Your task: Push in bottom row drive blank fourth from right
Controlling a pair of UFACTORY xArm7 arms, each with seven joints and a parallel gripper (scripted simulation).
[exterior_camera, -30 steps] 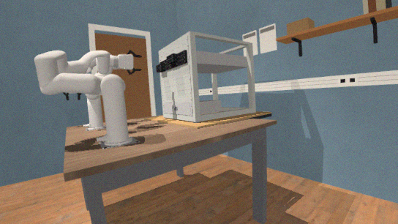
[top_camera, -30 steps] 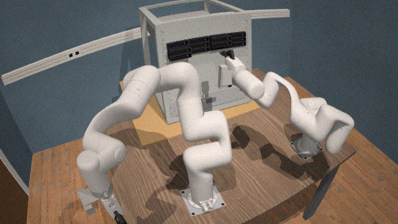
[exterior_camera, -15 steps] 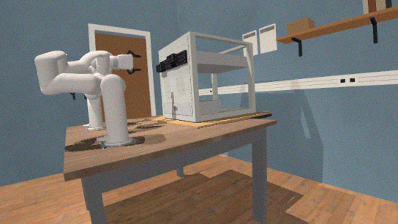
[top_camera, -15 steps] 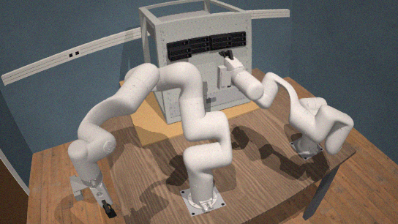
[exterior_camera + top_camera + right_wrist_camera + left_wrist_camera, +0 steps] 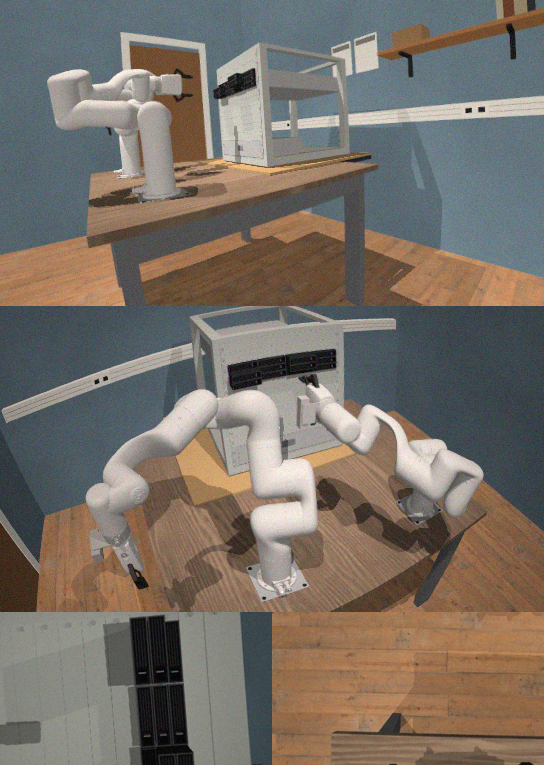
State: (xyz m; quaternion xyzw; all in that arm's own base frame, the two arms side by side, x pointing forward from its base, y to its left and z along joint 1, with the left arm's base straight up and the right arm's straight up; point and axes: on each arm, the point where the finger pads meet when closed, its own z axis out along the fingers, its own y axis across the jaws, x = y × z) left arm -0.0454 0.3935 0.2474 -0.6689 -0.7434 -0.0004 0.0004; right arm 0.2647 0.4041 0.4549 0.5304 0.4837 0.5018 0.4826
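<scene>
Top view: blue walls, 1 table [image 5: 215, 576].
</scene>
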